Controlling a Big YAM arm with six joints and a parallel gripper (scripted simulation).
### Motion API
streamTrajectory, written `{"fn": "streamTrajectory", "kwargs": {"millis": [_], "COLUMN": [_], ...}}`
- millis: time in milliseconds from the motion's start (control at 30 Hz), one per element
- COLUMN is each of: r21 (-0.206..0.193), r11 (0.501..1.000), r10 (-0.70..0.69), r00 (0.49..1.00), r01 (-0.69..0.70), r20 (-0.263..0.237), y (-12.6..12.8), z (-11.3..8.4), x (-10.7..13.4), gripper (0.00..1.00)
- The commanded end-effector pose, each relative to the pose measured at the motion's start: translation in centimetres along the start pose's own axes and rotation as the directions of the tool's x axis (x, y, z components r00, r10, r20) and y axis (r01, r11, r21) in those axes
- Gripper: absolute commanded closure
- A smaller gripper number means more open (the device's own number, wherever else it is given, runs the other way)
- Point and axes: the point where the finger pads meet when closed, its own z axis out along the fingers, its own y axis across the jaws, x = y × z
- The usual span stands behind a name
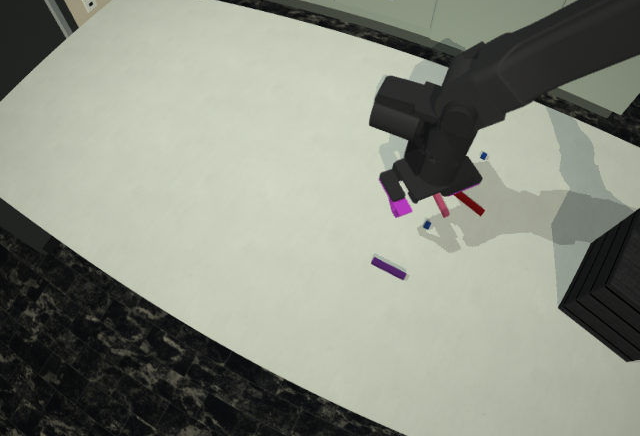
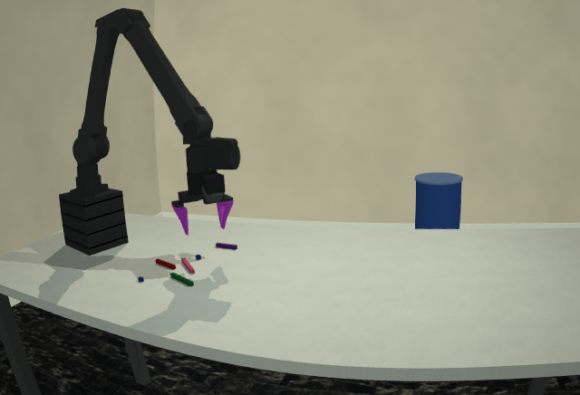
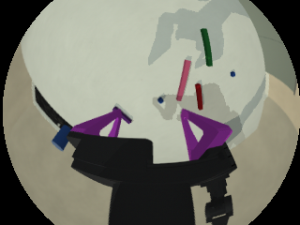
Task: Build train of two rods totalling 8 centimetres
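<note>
No train is built yet. The end effector [image 2: 204,215] hangs above the bench [image 2: 374,287] with jaws wide and nothing between them. The red rod [image 2: 165,264] lies apart from both blue cubes [image 2: 198,256], [image 2: 140,279], so red plus blue is probably the intended pair. Pink [image 2: 188,264], green [image 2: 181,279] and purple [image 2: 226,245] rods lie nearby. The bench is pale; beige walls and a blue cylinder [image 2: 438,201] stand behind.

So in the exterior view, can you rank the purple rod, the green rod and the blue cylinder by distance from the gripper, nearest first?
Going by the exterior view, with the gripper open and hanging above the table:
1. purple rod, just below and right of the fingertips.
2. green rod, lower in frame, toward the table's front edge.
3. blue cylinder, far off to the right.
</note>
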Motion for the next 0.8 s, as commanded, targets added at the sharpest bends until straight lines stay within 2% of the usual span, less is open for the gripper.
{"fn": "streamTrajectory", "kwargs": {"millis": [0,33,67,167,200,300,333,467,500,567,600,667,700,733,767], "r21": [-0.016,-0.015,-0.031,-0.02,-0.033,-0.025,-0.034,-0.028,-0.035,-0.03,-0.036,-0.026,-0.037,-0.033,-0.037], "r11": [0.994,0.994,0.983,0.984,0.967,0.968,0.946,0.947,0.924,0.924,0.897,0.897,0.869,0.87,0.841], "r10": [0.105,0.104,0.183,0.18,0.254,0.252,0.322,0.321,0.382,0.382,0.442,0.441,0.494,0.493,0.541], "r00": [0.994,0.994,0.983,0.983,0.967,0.968,0.946,0.947,0.924,0.924,0.897,0.897,0.869,0.87,0.841], "r01": [-0.105,-0.104,-0.182,-0.18,-0.253,-0.251,-0.321,-0.32,-0.382,-0.381,-0.441,-0.44,-0.493,-0.492,-0.54], "r20": [0.019,0.018,0.028,0.02,0.026,0.02,0.023,0.02,0.021,0.018,0.019,0.014,0.016,0.015,0.014], "y": [-0.07,-0.06,-0.08,-0.17,-0.24,-0.3,-0.43,-0.48,-0.52,-0.59,-0.76,-0.86,-0.89,-0.88,-1.01], "z": [-0.33,-0.29,-0.96,-0.45,-0.94,-0.59,-0.93,-0.67,-0.91,-0.68,-0.89,-0.49,-0.87,-0.74,-0.86], "x": [-0.54,-0.49,-0.7,-0.41,-0.54,-0.33,-0.42,-0.28,-0.22,-0.12,-0.17,0.04,-0.04,0.07,0.09], "gripper": [0.0,0.0,0.0,0.0,0.0,0.0,0.0,0.0,0.0,0.0,0.0,0.0,0.0,0.0,0.0]}}
